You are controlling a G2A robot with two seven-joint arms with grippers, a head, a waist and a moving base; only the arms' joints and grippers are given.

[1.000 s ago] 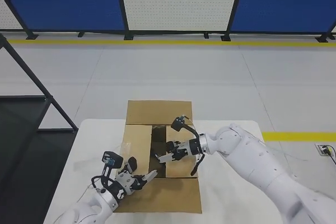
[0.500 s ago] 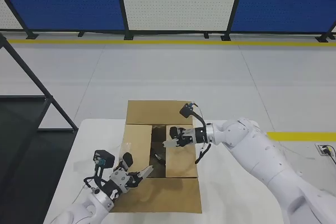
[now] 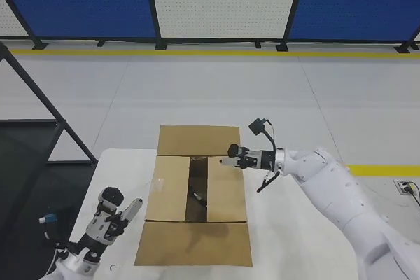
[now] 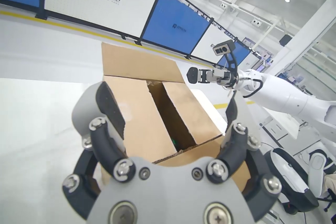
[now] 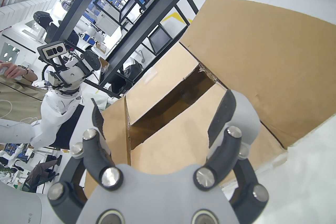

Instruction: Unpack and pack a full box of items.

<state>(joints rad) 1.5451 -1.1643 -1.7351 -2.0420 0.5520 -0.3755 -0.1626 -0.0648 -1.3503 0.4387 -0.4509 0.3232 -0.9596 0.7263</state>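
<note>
Left gripper (image 3: 131,206) and right gripper (image 3: 227,160) now back from the box (image 3: 169,190), both spread, empty; black rack (image 3: 14,182) beside table (image 3: 287,238).

The top camera sits above the arms and looks down from some height at the table (image 3: 273,245) and the cardboard box (image 3: 169,190), with partition panels (image 3: 224,17) beyond. The left wrist camera sits just behind the left gripper (image 4: 168,104) and faces over the box toward the right arm (image 4: 275,96). The right wrist camera sits close behind the right gripper (image 5: 161,107) and faces back over the box toward the left arm (image 5: 65,78). All three views share the box top.
</note>
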